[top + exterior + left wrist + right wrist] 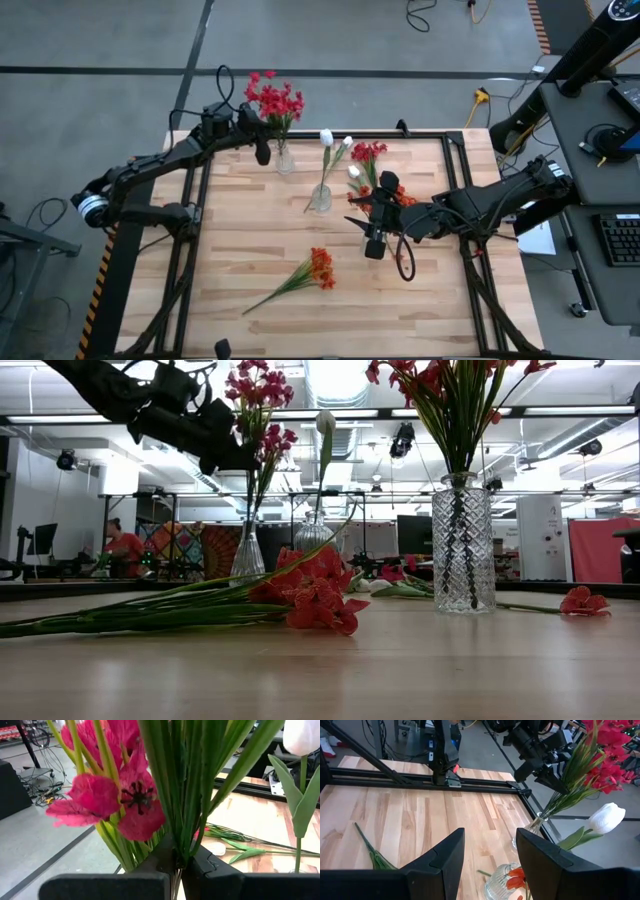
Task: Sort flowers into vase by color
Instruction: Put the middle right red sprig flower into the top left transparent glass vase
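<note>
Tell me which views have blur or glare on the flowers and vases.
Left wrist view: crimson flowers at upper left, soft from closeness. Low view: bright ceiling lights behind, highlights on the cut-glass vase, room behind soft. High view: even light, faint shadows on the table.

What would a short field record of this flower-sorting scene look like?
left end effector: shut on crimson bunch, above far-left vase
right end effector: open, empty, above near-right vase
middle vase: white bud
table: orange-red stem lying loose
</note>
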{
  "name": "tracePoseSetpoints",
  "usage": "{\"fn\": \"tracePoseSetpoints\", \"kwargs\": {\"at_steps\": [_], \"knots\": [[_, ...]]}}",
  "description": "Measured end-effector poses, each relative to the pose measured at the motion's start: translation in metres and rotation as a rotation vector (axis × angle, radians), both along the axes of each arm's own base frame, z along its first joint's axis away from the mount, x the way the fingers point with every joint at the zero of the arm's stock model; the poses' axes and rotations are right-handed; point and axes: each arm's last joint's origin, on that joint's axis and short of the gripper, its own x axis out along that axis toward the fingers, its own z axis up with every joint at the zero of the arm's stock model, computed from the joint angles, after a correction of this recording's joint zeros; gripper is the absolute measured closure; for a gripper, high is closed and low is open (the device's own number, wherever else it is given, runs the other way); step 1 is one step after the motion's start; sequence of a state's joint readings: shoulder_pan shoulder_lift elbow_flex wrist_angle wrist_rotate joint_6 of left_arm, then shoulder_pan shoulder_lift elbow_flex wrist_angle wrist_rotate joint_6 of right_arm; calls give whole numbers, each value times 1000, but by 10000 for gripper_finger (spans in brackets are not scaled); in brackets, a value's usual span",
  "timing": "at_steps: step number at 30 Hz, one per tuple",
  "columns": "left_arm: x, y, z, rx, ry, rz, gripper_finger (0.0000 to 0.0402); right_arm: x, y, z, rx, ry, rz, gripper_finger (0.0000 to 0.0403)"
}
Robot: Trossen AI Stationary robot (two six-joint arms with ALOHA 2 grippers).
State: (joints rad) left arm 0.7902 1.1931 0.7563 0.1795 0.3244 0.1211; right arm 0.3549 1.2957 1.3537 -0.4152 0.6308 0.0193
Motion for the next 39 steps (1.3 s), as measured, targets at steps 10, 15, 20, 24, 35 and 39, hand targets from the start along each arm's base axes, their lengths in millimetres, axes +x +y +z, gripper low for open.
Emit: {"fn": "tracePoseSetpoints", "kwargs": {"at_steps": [10, 15, 20, 24, 35, 39], "knots": [[0, 0, -1, 17, -22, 0, 401, 0, 0, 0, 0, 0, 0, 232], [-1, -1, -9, 8, -44, -2, 401, 0, 0, 0, 0, 0, 0, 232], [-1, -2, -12, 1, -37, -2, 401, 0, 0, 0, 0, 0, 0, 232], [-1, -2, -11, 1, -38, -2, 401, 0, 0, 0, 0, 0, 0, 232], [-2, -2, -12, -6, -30, -2, 402, 0, 0, 0, 0, 0, 0, 232], [-2, -2, -13, -9, -28, -2, 402, 0, 0, 0, 2, 0, -1, 232]]}}
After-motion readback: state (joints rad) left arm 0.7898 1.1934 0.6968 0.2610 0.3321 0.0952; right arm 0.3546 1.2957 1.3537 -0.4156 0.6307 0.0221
